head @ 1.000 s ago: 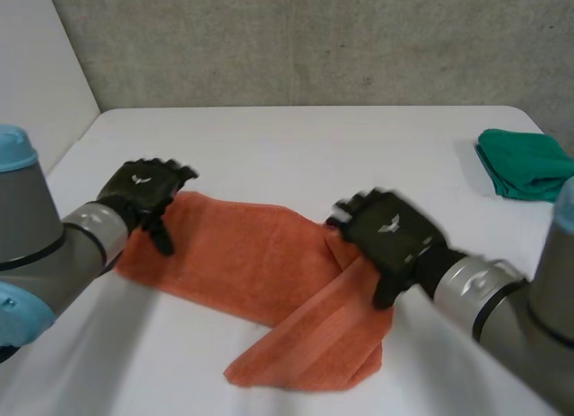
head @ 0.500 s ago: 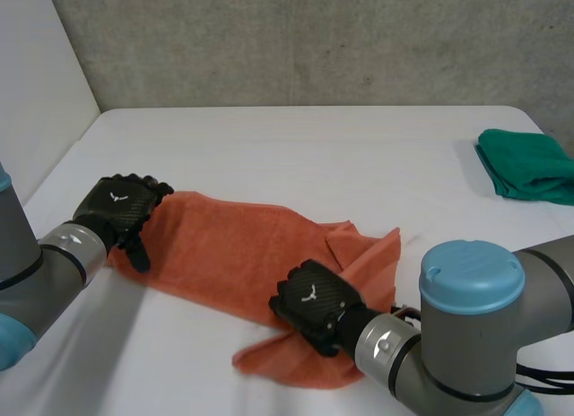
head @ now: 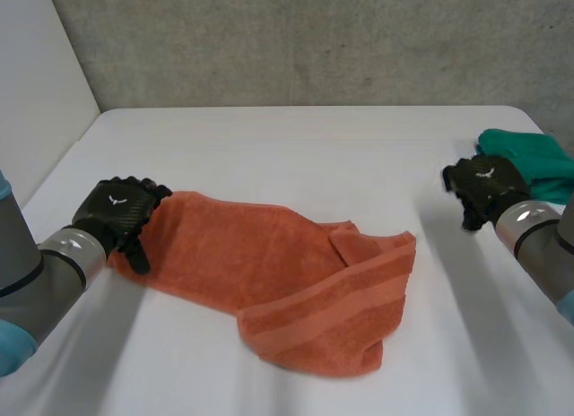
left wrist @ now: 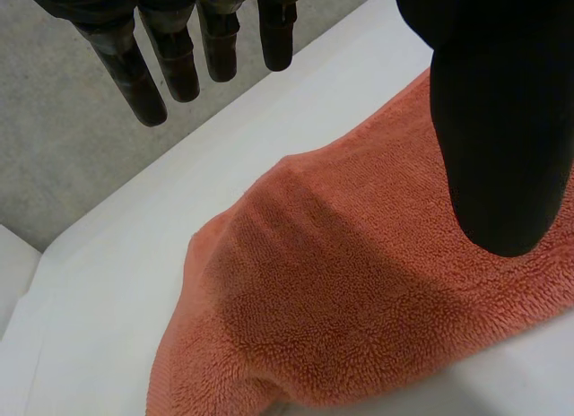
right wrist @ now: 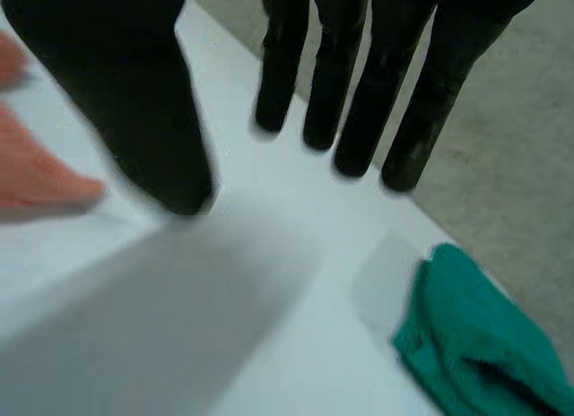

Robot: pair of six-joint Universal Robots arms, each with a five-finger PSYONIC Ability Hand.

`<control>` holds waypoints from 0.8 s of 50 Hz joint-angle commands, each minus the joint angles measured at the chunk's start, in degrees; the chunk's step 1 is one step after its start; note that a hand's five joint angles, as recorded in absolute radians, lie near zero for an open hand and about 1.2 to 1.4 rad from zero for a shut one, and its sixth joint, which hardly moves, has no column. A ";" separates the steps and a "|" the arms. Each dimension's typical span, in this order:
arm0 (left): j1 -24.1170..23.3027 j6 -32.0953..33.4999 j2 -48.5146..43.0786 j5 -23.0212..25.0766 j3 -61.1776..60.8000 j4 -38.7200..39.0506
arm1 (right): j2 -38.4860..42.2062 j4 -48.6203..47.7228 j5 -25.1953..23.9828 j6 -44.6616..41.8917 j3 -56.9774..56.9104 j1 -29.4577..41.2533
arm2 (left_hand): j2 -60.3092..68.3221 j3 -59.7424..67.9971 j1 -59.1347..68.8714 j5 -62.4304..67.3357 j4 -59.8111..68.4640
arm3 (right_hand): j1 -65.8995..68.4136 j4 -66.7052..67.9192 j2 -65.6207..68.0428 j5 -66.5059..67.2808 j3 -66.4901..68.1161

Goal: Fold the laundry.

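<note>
A green cloth [head: 534, 161], cut off at right, lies beside the wide right robot hand [head: 484, 185]; the wide left robot hand [head: 121, 210] overlaps the orange towel [head: 269, 255] on a white counter [head: 296, 147].

The left hand [head: 121, 214] sits low, palm down, fingers [left wrist: 175, 62] straight and thumb held apart. The right hand [head: 480, 185] hovers; its fingers look straight, though blurred.

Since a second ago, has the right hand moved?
Yes. The right hand left the orange towel and now sits beside the green cloth, which stayed put.
</note>
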 commanded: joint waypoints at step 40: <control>0.83 -3.74 3.43 4.32 -2.05 1.36 | 3.30 -2.16 0.78 -7.73 -0.90 25.99 | -0.15 -0.51 0.79 -1.26 -0.15 | 31.64 22.81 23.13 22.57 22.76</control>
